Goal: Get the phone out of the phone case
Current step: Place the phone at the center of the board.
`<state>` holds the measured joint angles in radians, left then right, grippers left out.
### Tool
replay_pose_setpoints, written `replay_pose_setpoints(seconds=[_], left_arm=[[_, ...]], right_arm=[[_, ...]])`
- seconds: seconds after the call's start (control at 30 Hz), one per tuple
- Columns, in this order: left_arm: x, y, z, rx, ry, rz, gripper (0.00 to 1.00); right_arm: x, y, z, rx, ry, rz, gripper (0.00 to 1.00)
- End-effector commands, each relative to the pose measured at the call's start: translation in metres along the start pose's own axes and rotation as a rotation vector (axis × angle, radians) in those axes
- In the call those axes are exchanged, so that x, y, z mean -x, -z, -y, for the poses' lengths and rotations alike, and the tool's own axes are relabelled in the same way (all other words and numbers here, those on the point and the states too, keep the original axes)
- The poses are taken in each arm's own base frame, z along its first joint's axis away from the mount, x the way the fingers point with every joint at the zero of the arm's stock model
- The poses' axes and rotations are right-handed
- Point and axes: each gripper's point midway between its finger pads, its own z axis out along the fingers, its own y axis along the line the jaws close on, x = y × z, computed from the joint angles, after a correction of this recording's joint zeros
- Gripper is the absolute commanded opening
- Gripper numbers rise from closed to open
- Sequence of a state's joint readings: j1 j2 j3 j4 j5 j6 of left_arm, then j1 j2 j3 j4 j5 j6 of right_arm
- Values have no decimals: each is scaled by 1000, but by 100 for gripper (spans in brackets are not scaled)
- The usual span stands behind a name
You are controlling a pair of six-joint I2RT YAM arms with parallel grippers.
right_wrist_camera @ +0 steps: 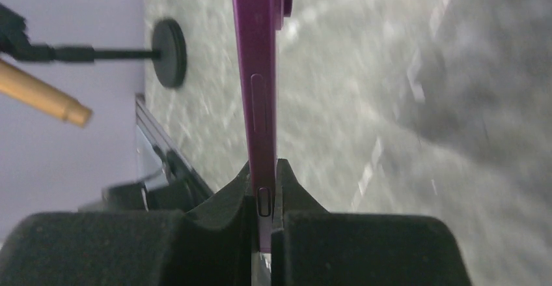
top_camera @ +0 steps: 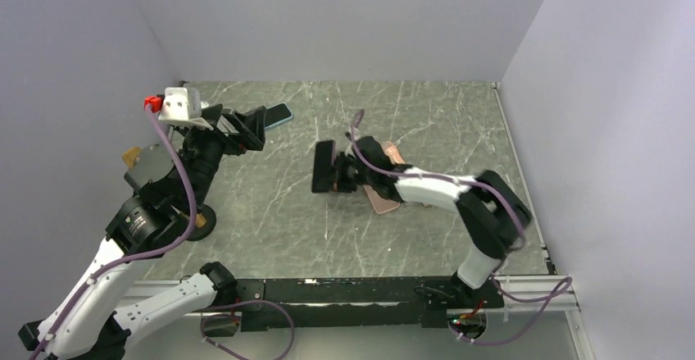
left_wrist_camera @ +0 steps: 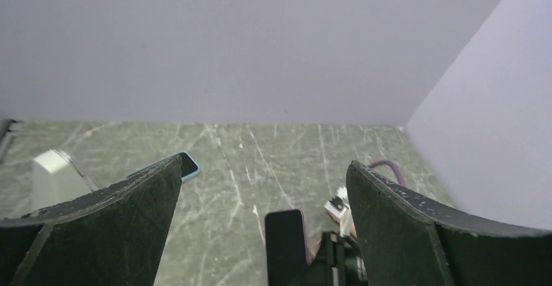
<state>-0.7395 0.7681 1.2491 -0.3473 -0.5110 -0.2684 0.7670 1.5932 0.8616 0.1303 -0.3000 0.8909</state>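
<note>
We judge slippage the chief risk: the phone [right_wrist_camera: 257,71] is pinched across its thin faces near one end only, with most of its length standing free, so a quick swing could pivot it or drop it onto the tabletop [top_camera: 270,204]. The right gripper [right_wrist_camera: 263,198] is pressed onto it, holding it on edge just beside the pinkish case [top_camera: 379,200], which lies flat under the arm. The left gripper [left_wrist_camera: 265,169] is spread wide, holding nothing, near a blue-edged slab [left_wrist_camera: 189,166].
</note>
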Motion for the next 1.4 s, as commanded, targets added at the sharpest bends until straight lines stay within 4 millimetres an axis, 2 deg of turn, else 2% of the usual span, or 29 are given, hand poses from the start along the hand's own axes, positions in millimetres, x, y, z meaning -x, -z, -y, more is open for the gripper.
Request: replay_pose_setpoints(seconds=[0.0, 0.07, 0.1, 0.13, 0.17, 0.2, 0.3, 0.4, 0.53, 0.67, 0.77, 0.93, 1.03, 1.23, 1.37], left_arm=[[12, -5, -15, 48, -145, 95, 99], [6, -3, -23, 74, -178, 117, 99], [1, -4, -28, 89, -191, 116, 99], [-3, -3, -33, 106, -226, 113, 99], [-9, -4, -37, 120, -249, 110, 99], [-14, -5, -41, 134, -267, 105, 99], [-33, -10, -47, 151, -315, 93, 99], [-46, -13, -54, 179, -343, 63, 99], [-46, -11, -58, 193, -351, 74, 98], [-37, -6, -61, 204, -327, 116, 98], [-37, -4, -62, 206, -317, 123, 98], [-41, -6, -61, 200, -314, 112, 98], [-43, -7, -60, 196, -314, 105, 98], [-48, -10, -59, 193, -315, 93, 98], [-48, -10, -60, 199, -315, 95, 97]], right_arm=[[81, -49, -57, 200, 73, 152, 0], [97, -73, -57, 215, 68, 115, 0], [96, -84, -48, 216, 55, 83, 0], [104, -92, -51, 237, 54, 70, 0], [103, -102, -43, 232, 48, 48, 0], [111, -108, -49, 258, 68, 41, 0], [116, -137, -36, 233, 94, -40, 0], [119, -155, -24, 235, 72, -69, 0], [122, -164, -17, 233, 52, -68, 0], [119, -171, -25, 287, -26, -66, 1], [120, -179, -26, 299, -83, -51, 6], [115, -186, -34, 319, -221, 0, 6], [113, -186, -34, 309, -312, 62, 7], [114, -188, -17, 242, -479, 164, 12], [112, -186, -19, 233, -555, 211, 17]])
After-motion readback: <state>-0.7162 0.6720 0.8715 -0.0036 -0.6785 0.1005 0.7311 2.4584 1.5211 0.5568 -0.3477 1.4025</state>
